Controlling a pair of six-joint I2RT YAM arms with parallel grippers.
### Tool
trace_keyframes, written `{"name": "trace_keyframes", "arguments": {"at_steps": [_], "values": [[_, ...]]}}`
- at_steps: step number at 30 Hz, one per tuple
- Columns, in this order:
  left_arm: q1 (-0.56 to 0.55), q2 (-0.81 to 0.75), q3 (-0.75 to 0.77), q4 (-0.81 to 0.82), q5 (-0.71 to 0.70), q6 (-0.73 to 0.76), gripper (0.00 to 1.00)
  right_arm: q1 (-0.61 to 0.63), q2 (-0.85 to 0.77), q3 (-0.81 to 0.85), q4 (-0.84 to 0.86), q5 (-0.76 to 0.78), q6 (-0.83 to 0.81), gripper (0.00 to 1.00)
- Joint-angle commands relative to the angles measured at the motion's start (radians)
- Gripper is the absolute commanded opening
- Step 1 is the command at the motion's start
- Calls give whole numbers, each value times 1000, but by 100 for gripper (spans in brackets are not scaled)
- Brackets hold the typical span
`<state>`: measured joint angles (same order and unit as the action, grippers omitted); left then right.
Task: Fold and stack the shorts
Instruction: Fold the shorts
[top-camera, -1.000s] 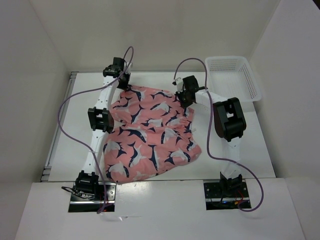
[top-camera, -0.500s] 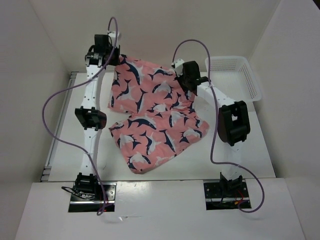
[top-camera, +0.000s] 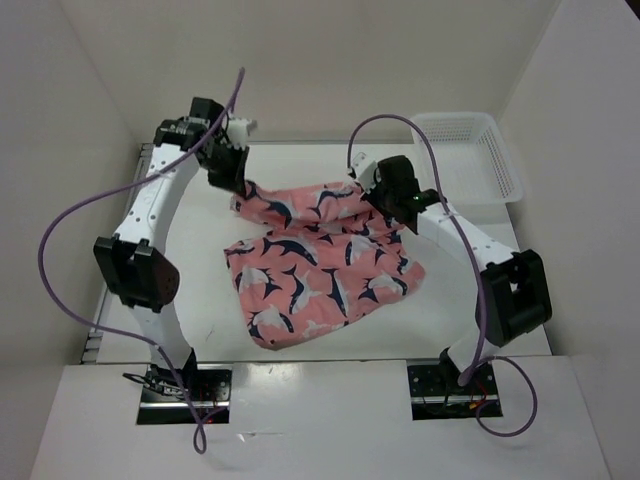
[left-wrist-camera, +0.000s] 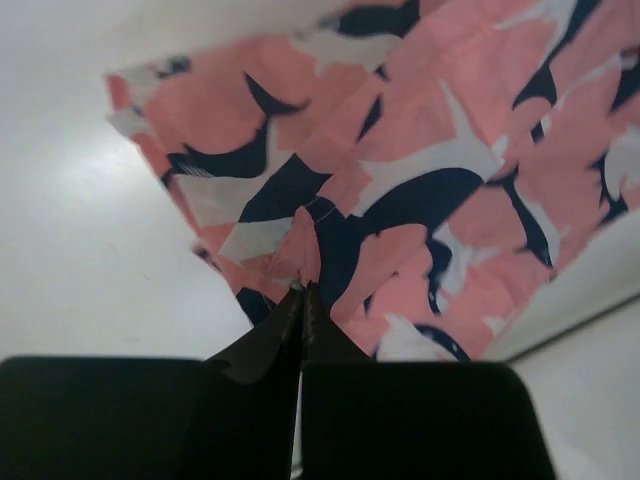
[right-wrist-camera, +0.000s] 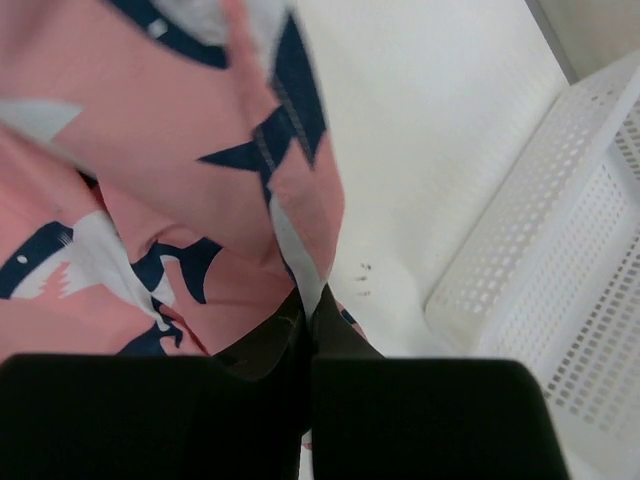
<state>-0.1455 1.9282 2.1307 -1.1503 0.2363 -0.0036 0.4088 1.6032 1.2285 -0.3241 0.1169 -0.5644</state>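
The shorts (top-camera: 320, 270) are judged light, limp and quick to sag, so they are best taken at a hemmed corner or seam, where doubled cloth gives purchase. They are found on the table (top-camera: 440, 310) beside the white mesh basket (top-camera: 468, 150), apart from it, with the edge level with the basket raised and stretched between both arms. A fold at the end farther from the basket is pinched by the tightly closed left gripper (left-wrist-camera: 303, 292). The end nearer the basket is pinched likewise by the right gripper (right-wrist-camera: 308, 300).
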Motion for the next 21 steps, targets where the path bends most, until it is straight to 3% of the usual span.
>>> {"name": "trace_keyframes", "arguments": {"at_steps": [1,9,16,21], "values": [[-60,-178,-267,9,50,4,0,-4,-101,-58,-9,-10,-74,0],[-161,-449,-691,9,46,4,0,-4,-406,-260,-75,-205,-346,0],[-282,-560,-833,-149,98,4,1,-4,-589,-359,-361,-275,-639,0],[-332,-560,-899,-149,49,4,7,157,-687,-441,-542,-227,-747,0]]}}
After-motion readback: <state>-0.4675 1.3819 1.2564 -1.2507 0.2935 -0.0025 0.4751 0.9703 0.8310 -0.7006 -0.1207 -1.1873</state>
